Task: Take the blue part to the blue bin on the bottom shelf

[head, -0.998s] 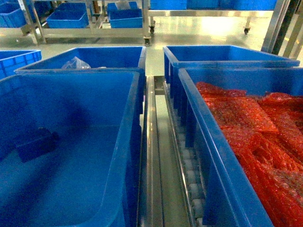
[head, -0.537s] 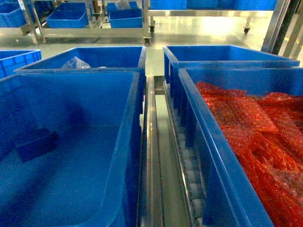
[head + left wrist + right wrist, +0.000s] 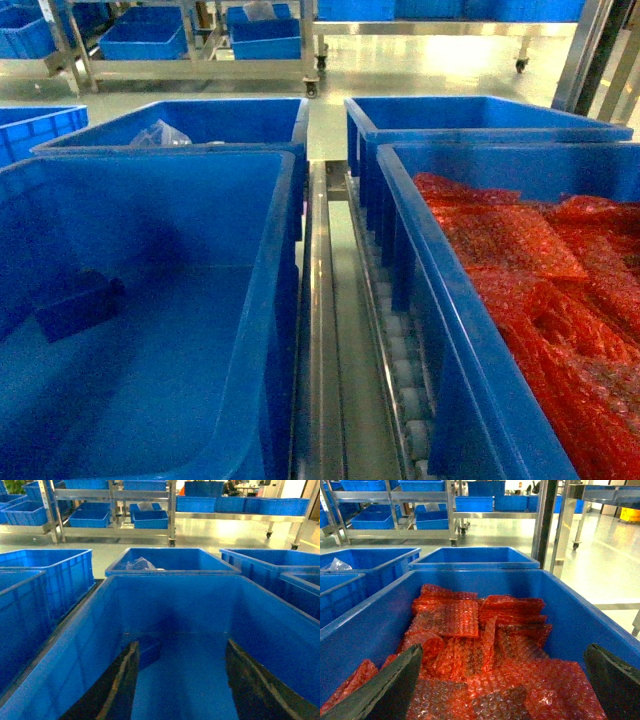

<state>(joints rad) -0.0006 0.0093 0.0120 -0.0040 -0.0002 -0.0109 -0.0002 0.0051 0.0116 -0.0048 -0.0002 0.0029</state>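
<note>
Here, one blue part [image 3: 75, 305] (dark), one blue bin [image 3: 265, 300]

Each hand, left hand [image 3: 182, 680] and right hand [image 3: 502, 685], shows two flat, dark, wedge-shaped fingers.

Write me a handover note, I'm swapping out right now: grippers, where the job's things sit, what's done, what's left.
Left gripper: open, empty, over the near-left blue bin.
Right gripper: open, empty, over the bin of red bubble-wrap bags.
Blue part: lying on the near-left bin's floor by its left wall, untouched.
Done: nothing grasped yet.
Left: grasp the part and carry it to the bin on the bottom shelf; the pictures do not show which that is.
</note>
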